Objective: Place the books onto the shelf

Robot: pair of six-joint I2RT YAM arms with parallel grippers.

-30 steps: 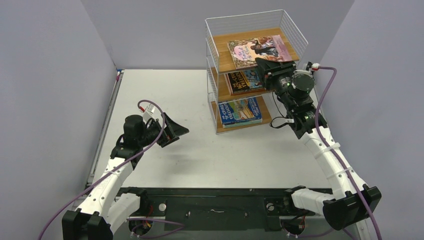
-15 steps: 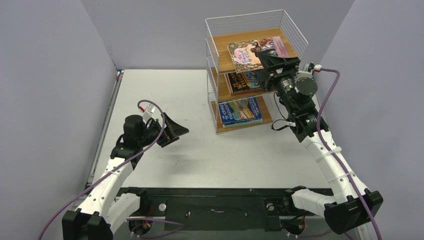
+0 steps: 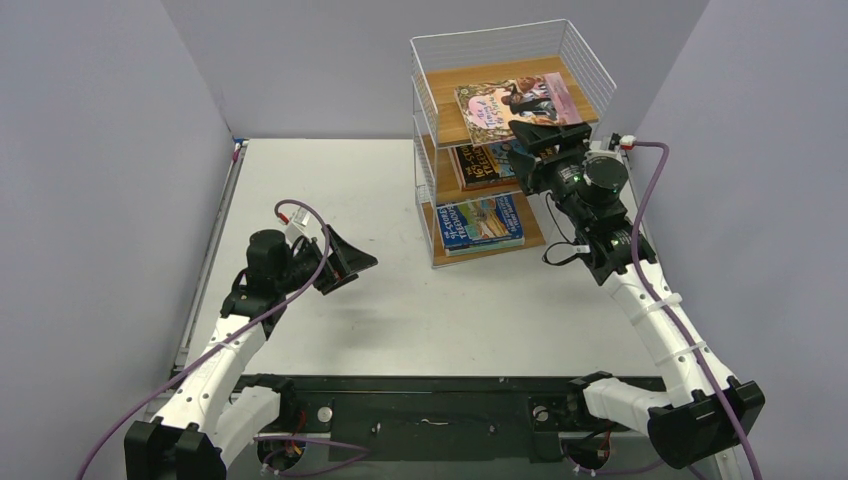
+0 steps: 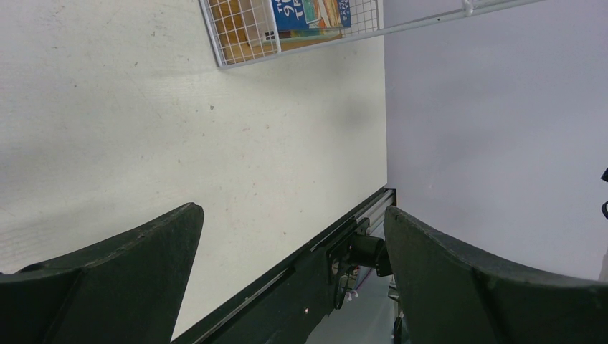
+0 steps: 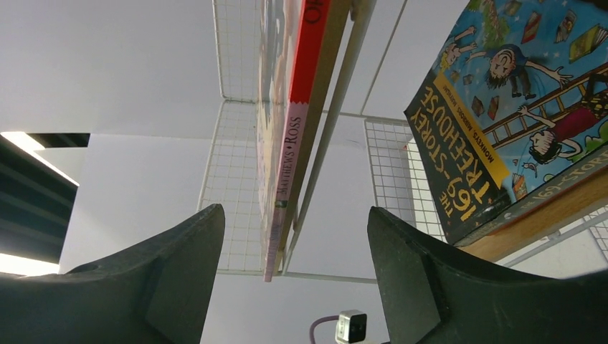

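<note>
The white wire shelf (image 3: pixel 500 35) stands at the table's far right with three wooden boards. A pink-and-brown book (image 3: pixel 505 102) lies on the top board. A dark book (image 3: pixel 482 165) is on the middle board and a blue one (image 3: pixel 480 221) on the bottom. My right gripper (image 3: pixel 532 140) is open just in front of the top board's edge, holding nothing. In the right wrist view the pink and red book spines (image 5: pixel 290 143) stick out past the open gripper (image 5: pixel 294 215), beside the dark book (image 5: pixel 502 107). My left gripper (image 3: pixel 352 262) hangs open over the table.
Grey walls close in the table on the left, back and right. The left wrist view shows the open left gripper (image 4: pixel 292 211), bare tabletop (image 4: pixel 215 129), the shelf's foot (image 4: pixel 244 32) and the black rail (image 4: pixel 287 287) at the near edge.
My right gripper has opened and let go of the book on the top board, then drawn back a little and lower. The left arm has not moved.
</note>
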